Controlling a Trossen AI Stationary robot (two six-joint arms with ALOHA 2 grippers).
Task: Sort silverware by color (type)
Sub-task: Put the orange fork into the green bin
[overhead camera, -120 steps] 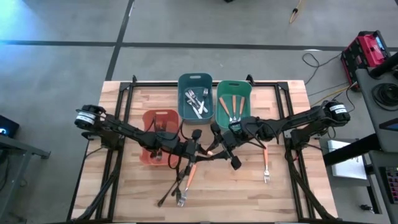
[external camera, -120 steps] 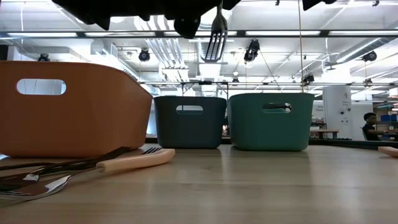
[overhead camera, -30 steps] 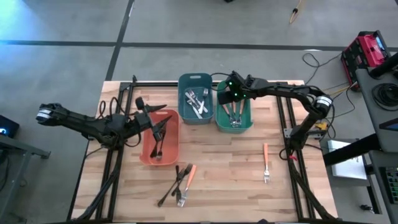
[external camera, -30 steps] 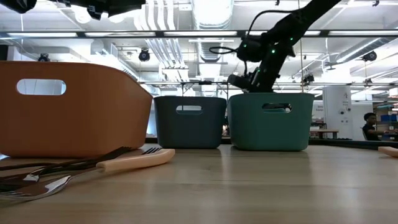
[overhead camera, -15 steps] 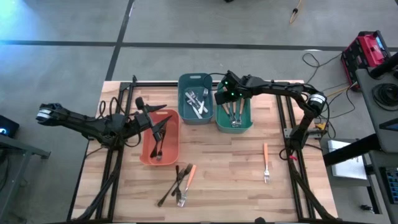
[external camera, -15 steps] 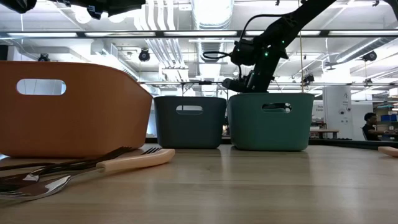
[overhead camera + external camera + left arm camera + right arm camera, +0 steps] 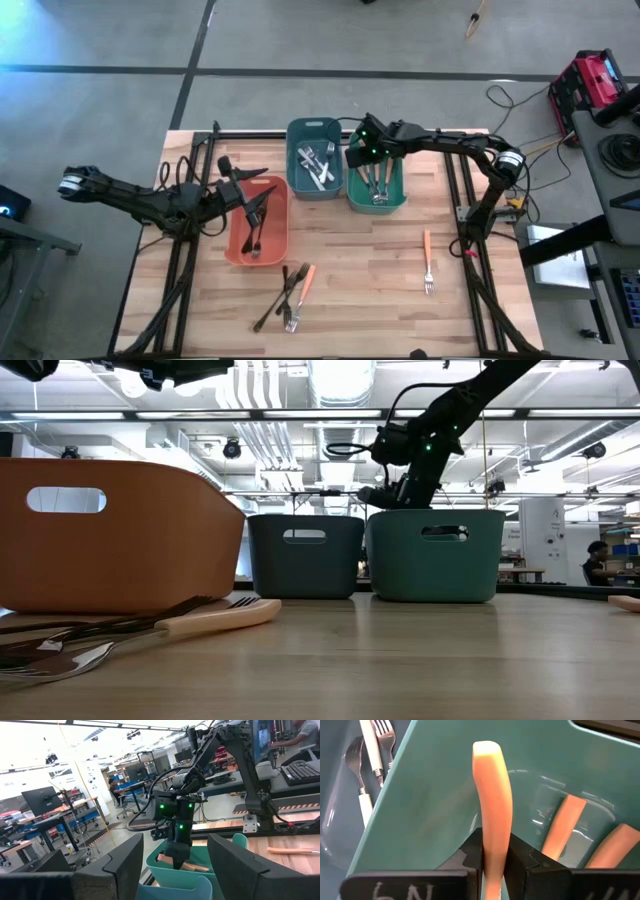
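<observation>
My right gripper (image 7: 362, 157) hangs over the far left corner of the green bin (image 7: 390, 195), shut on an orange-handled utensil (image 7: 492, 795). More orange-handled pieces (image 7: 378, 180) lie in that bin. The blue bin (image 7: 300, 130) holds silver pieces (image 7: 315, 165). My left gripper (image 7: 252, 203) stands open above the salmon bin (image 7: 235, 250), where a dark fork (image 7: 254, 238) lies. A small heap of silverware (image 7: 288, 297) rests flat on the table near its front edge. A single orange-handled fork (image 7: 427, 262) lies to the right. My right gripper pinches the utensil's orange handle (image 7: 493, 840) between its two fingers (image 7: 520, 857). The handle runs across the fingers, and its rounded free end (image 7: 485, 747) sticks out past the fingertips. The fingers point steeply down (image 7: 395, 495) at the green bin's left wall. The utensil's head is hidden behind the gripper.
The three bins stand side by side across the table's far half. Black frame rails (image 7: 455, 200) run along the table's left and right sides. Bare wood (image 7: 360, 260) lies between the heap and the single fork.
My right gripper has shut on the orange handle and moved down to the green bin, and has then held still.
</observation>
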